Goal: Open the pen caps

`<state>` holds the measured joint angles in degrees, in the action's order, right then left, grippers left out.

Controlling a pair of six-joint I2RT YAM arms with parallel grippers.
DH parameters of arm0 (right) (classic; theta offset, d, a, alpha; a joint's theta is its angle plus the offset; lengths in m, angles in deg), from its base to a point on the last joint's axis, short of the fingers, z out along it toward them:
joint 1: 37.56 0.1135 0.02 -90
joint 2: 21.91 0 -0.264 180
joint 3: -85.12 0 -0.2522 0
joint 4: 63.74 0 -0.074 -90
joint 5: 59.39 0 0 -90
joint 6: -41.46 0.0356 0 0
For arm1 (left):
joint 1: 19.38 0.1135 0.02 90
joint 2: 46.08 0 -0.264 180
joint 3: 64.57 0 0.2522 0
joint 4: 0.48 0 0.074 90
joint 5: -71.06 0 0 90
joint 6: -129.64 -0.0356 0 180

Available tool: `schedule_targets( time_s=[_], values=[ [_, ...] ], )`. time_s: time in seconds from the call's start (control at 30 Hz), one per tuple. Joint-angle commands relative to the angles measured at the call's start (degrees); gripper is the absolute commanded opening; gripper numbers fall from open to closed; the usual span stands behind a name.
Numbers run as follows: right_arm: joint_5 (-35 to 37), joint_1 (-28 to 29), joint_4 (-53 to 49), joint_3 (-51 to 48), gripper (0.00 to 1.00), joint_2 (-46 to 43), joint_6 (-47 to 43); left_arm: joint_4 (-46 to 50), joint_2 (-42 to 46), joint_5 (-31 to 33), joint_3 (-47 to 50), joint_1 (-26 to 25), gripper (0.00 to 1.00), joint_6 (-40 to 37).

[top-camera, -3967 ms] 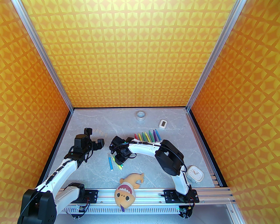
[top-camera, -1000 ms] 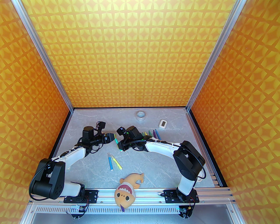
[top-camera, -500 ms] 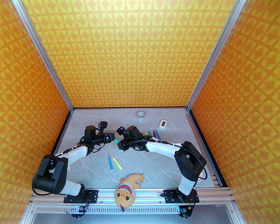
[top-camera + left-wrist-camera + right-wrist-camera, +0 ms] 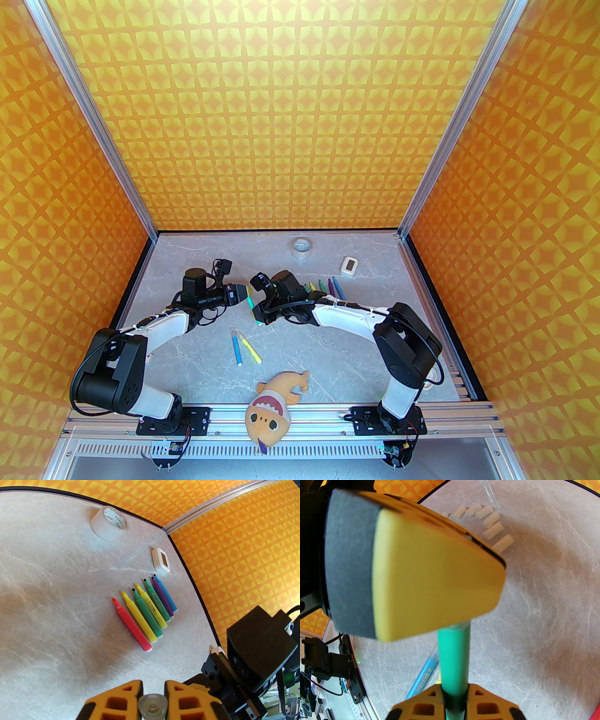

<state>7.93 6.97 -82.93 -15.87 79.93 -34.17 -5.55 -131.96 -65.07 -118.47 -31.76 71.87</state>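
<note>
The left hand (image 4: 152,687) is clamped on a translucent pen cap (image 4: 152,706), which shows end-on between its two yellow fingers at the bottom edge of the left wrist view. The right hand (image 4: 454,688) is closed around the barrel of a green marker (image 4: 453,653). The barrel runs up the middle of the right wrist view, and the cap's rim meets it just under the left hand's broad yellow finger.

From above, the two hands face each other left of centre on the grey marble worktop (image 4: 337,361), with the marker spanning the short gap between them. A row of loose pen caps (image 4: 491,522) lies on the worktop at the upper right of the right wrist view.

Seven uncapped markers (image 4: 145,613) lie side by side at the centre of the left wrist view, with a tape roll (image 4: 109,523) and a small white device with a screen (image 4: 161,560) above them. Below the hands in the top view lie a blue marker (image 4: 236,346) and a yellow marker (image 4: 250,348), with a plush toy (image 4: 274,403) at the lower centre.
</note>
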Motion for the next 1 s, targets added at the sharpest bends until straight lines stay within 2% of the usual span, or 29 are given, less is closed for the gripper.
schedule_targets(
  time_s=[0.0,0.23,0.47,0.8,0.97],
  values=[
    [1.14,-0.15,2.5,-0.92,0.27,-1.68,-0.42,-1.86,-0.3,-1.19,-1.25,-0.2,0.06,0.85],
    [1.03,-0.15,5.42,-0.36,0.33,-0.74,-0.21,-4.57,-0.17,-3.21,-1.12,-0.2,0.02,3.51],
    [0.82,-0.17,6.44,1.08,0.32,0.7,-0.08,-5.92,-0.24,-4.14,-0.73,-0.31,0.0,4.85],
    [0.34,-0.15,6.04,0.09,0.09,0.49,0.05,-6.16,0.44,-4.23,-1.12,-0.21,0.0,4.93],
    [-1.02,-0.15,5.57,-3.28,0.02,-1.39,-0.08,-5.25,0.85,-3.26,-2.24,-0.01,0.0,4.26]
  ],
)
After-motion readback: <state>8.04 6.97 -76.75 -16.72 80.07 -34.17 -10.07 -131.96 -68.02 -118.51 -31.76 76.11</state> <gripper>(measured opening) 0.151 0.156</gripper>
